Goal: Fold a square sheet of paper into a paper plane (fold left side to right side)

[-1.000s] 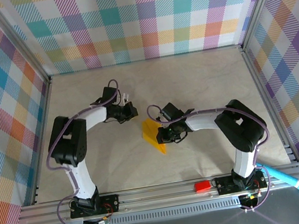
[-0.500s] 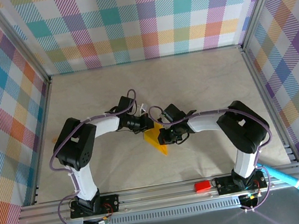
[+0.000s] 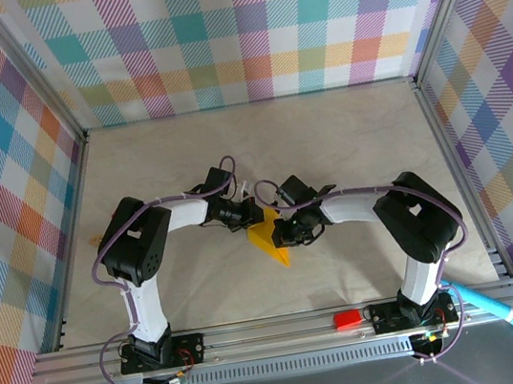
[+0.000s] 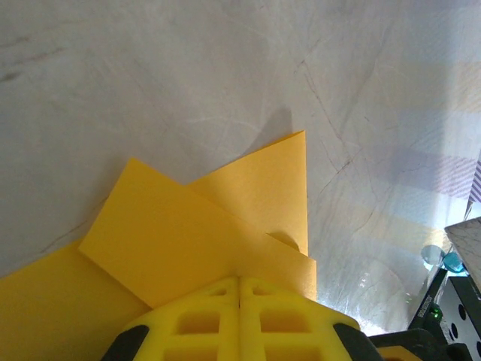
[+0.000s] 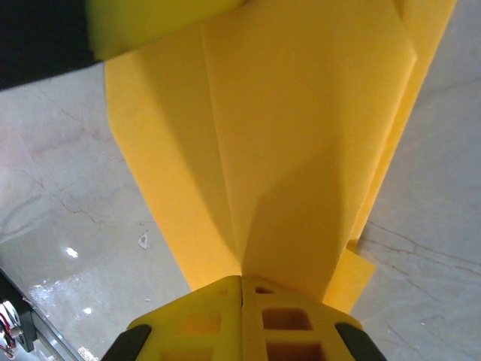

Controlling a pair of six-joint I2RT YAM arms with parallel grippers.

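The yellow-orange paper (image 3: 270, 241) lies mid-table, folded into overlapping flaps with a point toward the near edge. My left gripper (image 3: 253, 219) is shut, its tips resting on the paper's far left corner; in the left wrist view the closed fingers (image 4: 239, 280) meet a folded flap (image 4: 188, 233). From the right, my right gripper (image 3: 281, 236) is also shut, tips down on the paper. The right wrist view has its closed jaws (image 5: 241, 278) at the end of a long crease in the paper (image 5: 301, 113), and the left gripper's yellow finger (image 5: 150, 22) at the top.
A small red block (image 3: 347, 317) sits on the front aluminium rail (image 3: 258, 333). At the near right corner lies a light blue pen-like cylinder (image 3: 502, 309). Checked walls with metal frames close the table on three sides.
My left gripper has swung right from bare table onto the paper's far left corner. The right gripper and the paper have hardly moved.
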